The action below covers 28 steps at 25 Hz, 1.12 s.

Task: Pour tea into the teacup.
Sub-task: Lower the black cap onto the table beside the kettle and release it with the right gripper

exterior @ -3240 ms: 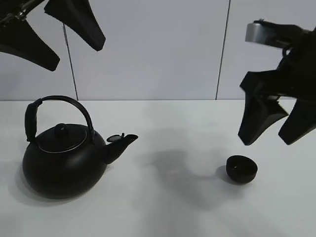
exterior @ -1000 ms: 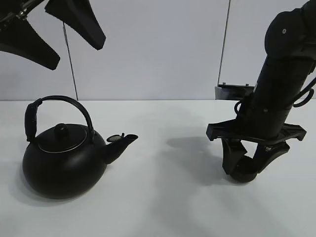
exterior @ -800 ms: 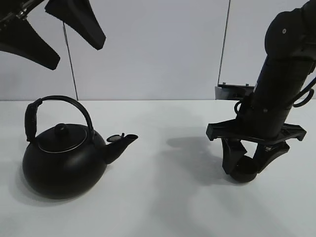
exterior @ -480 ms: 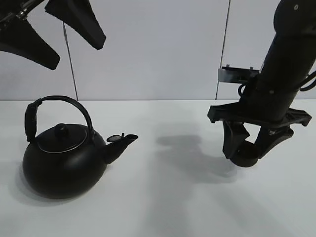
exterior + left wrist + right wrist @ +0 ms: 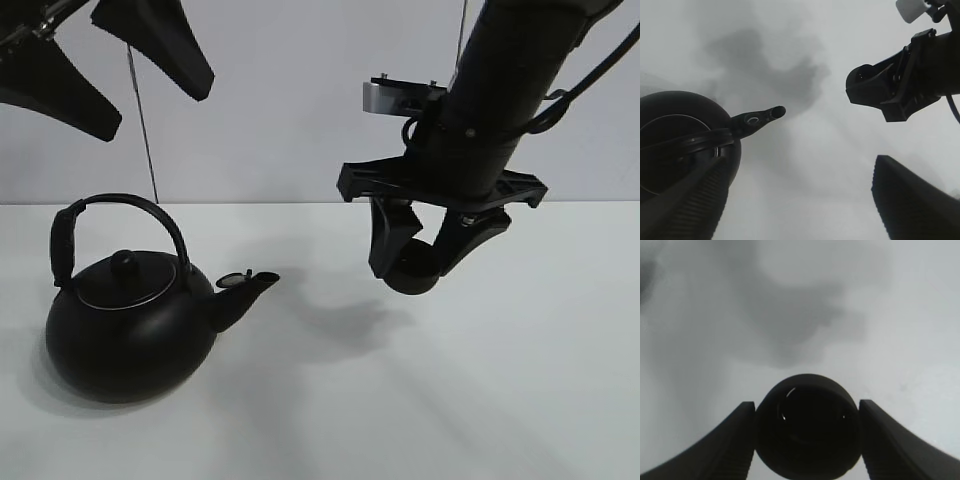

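Since my right pincer (image 5: 412, 268), gripping the teacup (image 5: 412, 281), has lifted it toward the kettle (image 5: 130, 325), pouring nears; left pincer (image 5: 152, 110) wide.

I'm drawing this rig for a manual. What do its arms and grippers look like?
The left gripper and right gripper have matte black wedge-shaped fingers. The right arm is a thick black tube with black cables beside it and a silver bracket.

The teacup (image 5: 412, 274) is small, round and glossy black, without a handle. It stands upright, mouth up, gripped between the two fingers of the right tool (image 5: 807, 437), clear above the bench (image 5: 520, 400).
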Each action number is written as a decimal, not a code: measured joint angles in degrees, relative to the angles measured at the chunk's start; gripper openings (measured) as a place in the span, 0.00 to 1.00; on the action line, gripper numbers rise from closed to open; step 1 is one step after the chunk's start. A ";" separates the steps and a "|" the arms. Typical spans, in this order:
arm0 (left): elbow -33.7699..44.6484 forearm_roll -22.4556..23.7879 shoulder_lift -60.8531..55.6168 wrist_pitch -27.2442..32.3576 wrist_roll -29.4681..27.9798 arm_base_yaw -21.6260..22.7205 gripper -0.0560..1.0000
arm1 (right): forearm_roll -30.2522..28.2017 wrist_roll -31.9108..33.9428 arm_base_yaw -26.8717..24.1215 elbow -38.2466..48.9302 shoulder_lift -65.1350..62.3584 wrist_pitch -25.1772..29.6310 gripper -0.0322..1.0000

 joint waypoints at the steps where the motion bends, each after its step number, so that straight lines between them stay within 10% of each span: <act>1: 0.00 0.00 0.00 0.00 0.00 0.00 0.60 | 0.00 0.61 0.77 -0.12 0.00 -0.56 0.42; 28: 0.00 0.00 0.00 -0.05 0.00 0.00 0.60 | 1.50 3.20 5.62 -7.91 15.81 -4.78 0.42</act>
